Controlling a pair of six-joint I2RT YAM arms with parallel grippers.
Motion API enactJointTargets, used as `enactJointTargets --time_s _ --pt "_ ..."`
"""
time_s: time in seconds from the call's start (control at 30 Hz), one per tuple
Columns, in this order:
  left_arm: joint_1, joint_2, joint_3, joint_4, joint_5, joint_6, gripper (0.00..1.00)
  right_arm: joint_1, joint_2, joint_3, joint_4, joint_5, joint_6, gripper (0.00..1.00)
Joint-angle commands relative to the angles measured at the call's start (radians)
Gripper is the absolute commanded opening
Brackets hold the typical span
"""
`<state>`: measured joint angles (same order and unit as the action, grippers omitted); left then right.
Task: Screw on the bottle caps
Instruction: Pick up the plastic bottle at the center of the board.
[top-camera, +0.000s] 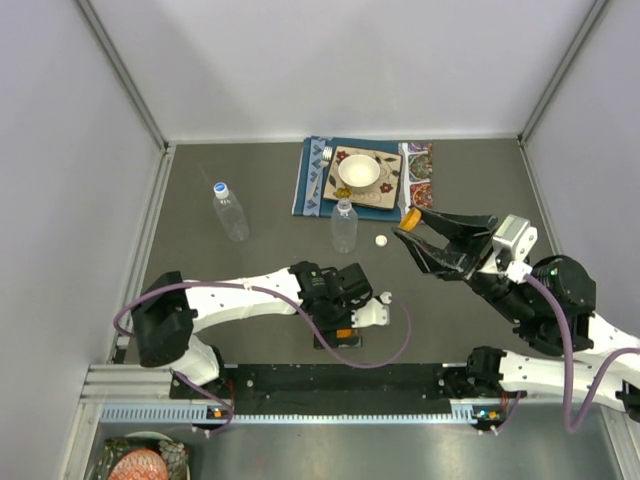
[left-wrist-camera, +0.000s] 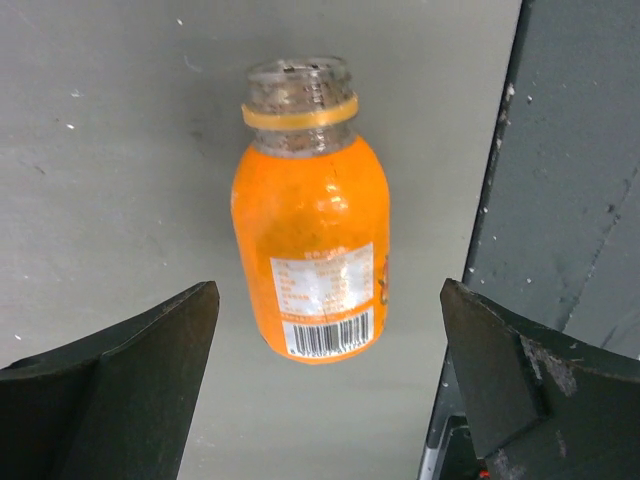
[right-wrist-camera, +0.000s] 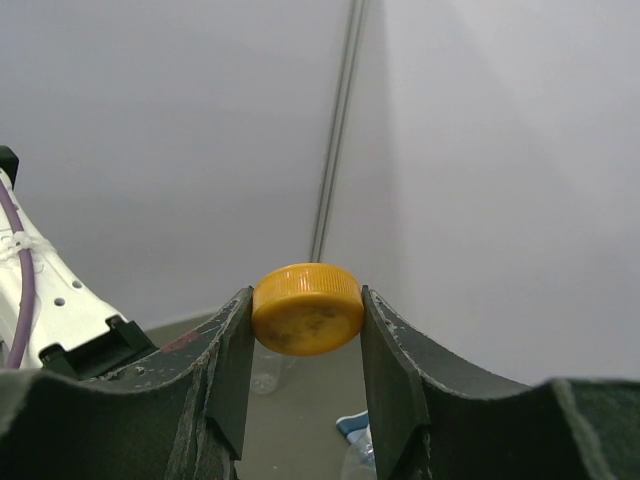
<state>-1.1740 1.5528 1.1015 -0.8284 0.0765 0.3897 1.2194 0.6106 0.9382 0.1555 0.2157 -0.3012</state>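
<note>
The squat orange bottle (left-wrist-camera: 312, 262) lies on its side on the grey table, uncapped, neck pointing away. My left gripper (left-wrist-camera: 330, 300) is open, one jaw on each side of the bottle's base, not touching it. In the top view only a bit of the orange bottle (top-camera: 344, 333) shows under the left gripper (top-camera: 338, 338). My right gripper (right-wrist-camera: 305, 310) is shut on the orange cap (right-wrist-camera: 307, 308) and holds it in the air; the top view shows the cap (top-camera: 409, 216) at the fingertips. One clear bottle (top-camera: 230, 212) stands capped at the left. Another (top-camera: 344, 226) stands uncapped, with a white cap (top-camera: 381, 240) beside it.
A blue placemat (top-camera: 308, 180) at the back holds a patterned plate (top-camera: 390, 185), a white bowl (top-camera: 359, 171) and a fork (top-camera: 322, 165). A printed cloth (top-camera: 418, 172) lies to its right. Grey walls enclose the table; a metal rail (top-camera: 300, 385) runs along the near edge.
</note>
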Motion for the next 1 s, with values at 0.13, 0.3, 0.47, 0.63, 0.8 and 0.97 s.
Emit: enactJointTargets --time_s 0.13,0.3,0.47,0.63,0.8,0.97 --pt "0.011 0.067 -0.038 0.150 -0.035 -0.006 0.98 0.008 0.008 0.051 0.012 0.005 0.024 0.37" --pt "0.051 0.073 -0.106 0.199 -0.037 0.005 0.98 0.008 0.006 0.051 0.000 0.007 0.022 0.37" --pt "0.066 0.066 -0.152 0.229 -0.029 0.014 0.98 0.008 0.011 0.050 0.003 0.008 0.019 0.37" --pt "0.065 0.098 -0.150 0.268 0.006 -0.002 0.96 0.006 0.017 0.053 0.004 0.005 0.022 0.37" --pt "0.066 0.122 -0.134 0.279 0.022 -0.006 0.95 0.008 0.021 0.063 -0.010 0.005 0.028 0.37" --pt "0.066 0.127 -0.150 0.284 0.014 0.006 0.81 0.006 0.023 0.065 -0.013 0.007 0.027 0.37"
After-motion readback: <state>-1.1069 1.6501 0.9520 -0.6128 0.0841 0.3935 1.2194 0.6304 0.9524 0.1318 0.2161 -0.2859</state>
